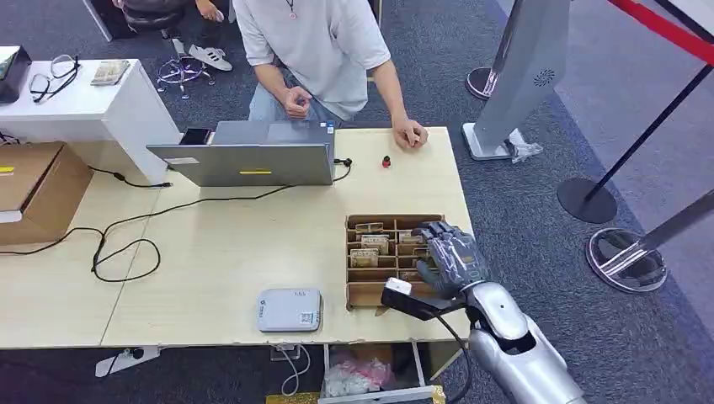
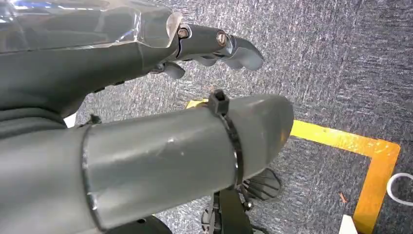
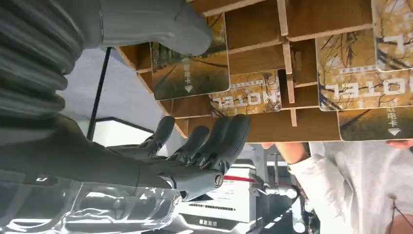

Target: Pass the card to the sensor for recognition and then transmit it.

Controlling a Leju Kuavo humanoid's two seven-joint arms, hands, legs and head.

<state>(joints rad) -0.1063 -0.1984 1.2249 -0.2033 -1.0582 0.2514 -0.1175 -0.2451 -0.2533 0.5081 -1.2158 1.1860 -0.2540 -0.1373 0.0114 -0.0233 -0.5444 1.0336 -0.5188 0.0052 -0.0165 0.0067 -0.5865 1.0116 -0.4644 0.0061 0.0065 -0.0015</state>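
The right hand (image 1: 452,257) hangs over the right part of the brown cardboard divided card box (image 1: 358,295), which lies on the pale wooden surface (image 1: 244,252) near its right edge. In the right wrist view the thick grey thumb (image 3: 160,24) lies against the face of a printed hotel card with a yellow autumn-tree picture (image 3: 192,70) standing in one compartment, while the darker fingers (image 3: 219,141) are extended together just outside the box wall; whether the card is actually pinched cannot be told, since thumb and fingers are well apart and nothing lies between them. More cards of the same print (image 3: 360,83) sit in neighbouring compartments. A flat grey rounded card sensor with a small label (image 1: 289,309) lies on the surface just left of the box, close to the near edge. Farther back an open grey laptop (image 1: 253,156) stands with black cables (image 1: 126,244) running left from it, and a small red object (image 1: 386,162) lies beside it. A person in a light grey T-shirt (image 1: 320,42) leans at the far edge, 1 hand (image 1: 411,135) resting on the surface. The left hand (image 2: 214,46) hangs over grey carpet (image 2: 341,58) with a yellow floor line (image 2: 370,161), its fingers extended with nothing in them.
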